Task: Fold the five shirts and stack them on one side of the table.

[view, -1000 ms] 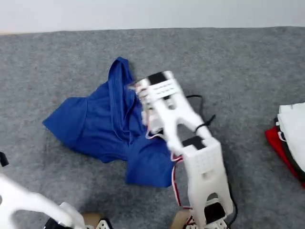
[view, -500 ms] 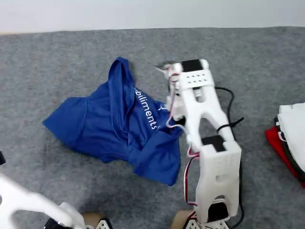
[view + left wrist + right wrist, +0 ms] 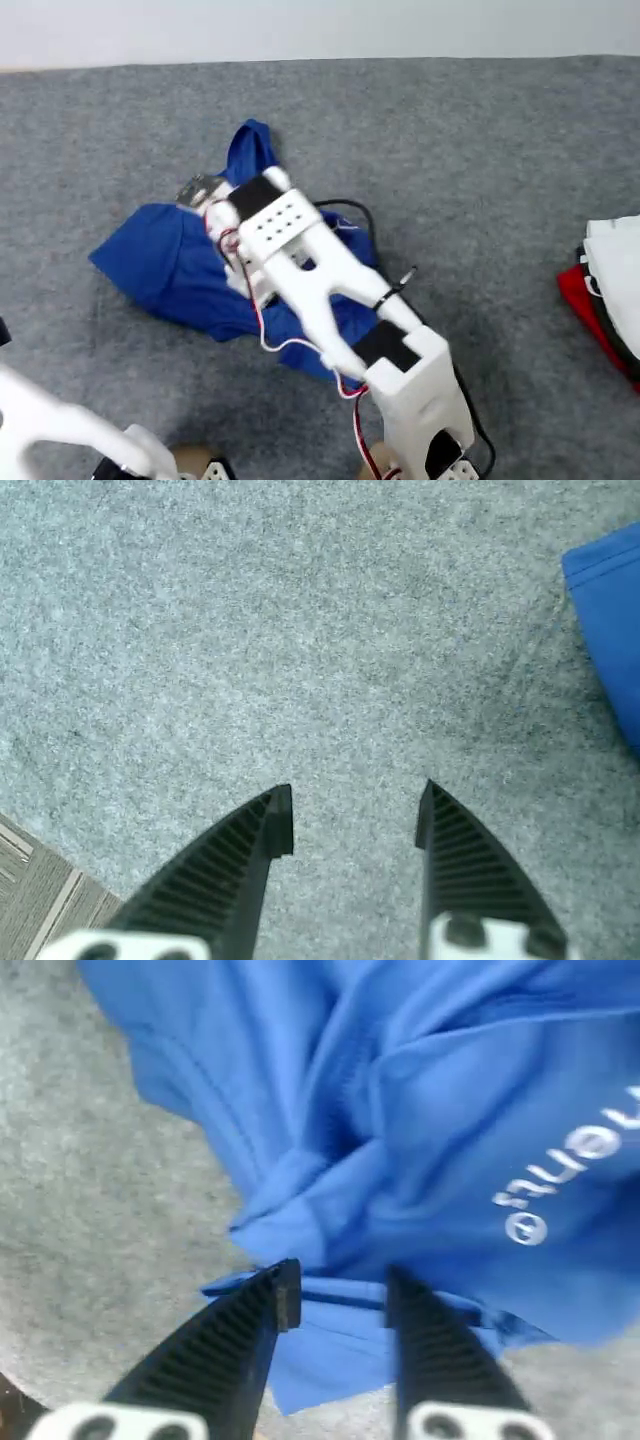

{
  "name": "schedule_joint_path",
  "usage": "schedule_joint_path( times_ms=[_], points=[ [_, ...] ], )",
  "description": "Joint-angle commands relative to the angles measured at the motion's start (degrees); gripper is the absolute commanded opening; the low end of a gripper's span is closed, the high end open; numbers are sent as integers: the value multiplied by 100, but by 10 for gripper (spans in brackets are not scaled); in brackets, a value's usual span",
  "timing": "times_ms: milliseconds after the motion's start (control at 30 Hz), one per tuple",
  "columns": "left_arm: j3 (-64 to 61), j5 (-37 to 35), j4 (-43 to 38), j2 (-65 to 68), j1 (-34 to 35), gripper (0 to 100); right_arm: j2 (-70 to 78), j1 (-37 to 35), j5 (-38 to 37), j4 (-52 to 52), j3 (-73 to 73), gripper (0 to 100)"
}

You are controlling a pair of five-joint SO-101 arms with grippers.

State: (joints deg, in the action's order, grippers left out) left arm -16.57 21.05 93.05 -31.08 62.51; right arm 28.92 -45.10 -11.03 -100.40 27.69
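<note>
Right wrist view: the right gripper (image 3: 340, 1295) is seen with fingers moderately parted over the crumpled blue shirt (image 3: 450, 1110) at mid-table; the left gripper (image 3: 355, 810) is held open above grey mat (image 3: 200, 630)

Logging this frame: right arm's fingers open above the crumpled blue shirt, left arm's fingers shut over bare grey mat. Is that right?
Not quite: the left gripper is open, not shut; the left wrist view shows a clear gap between its fingers over the grey mat. The right gripper is open above the blue shirt, as you wrote.
</note>
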Motion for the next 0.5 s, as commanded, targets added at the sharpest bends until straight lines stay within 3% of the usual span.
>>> schedule_joint_path(
  times_ms=[0,200,467],
  points=[
    [40,18,-123,-114,9,206,110,-295,132,-224,44,199],
    [40,9,-123,-114,9,206,523,-716,132,-224,44,199],
    [40,9,-123,-141,35,206,927,-708,132,-215,44,197]
  ],
)
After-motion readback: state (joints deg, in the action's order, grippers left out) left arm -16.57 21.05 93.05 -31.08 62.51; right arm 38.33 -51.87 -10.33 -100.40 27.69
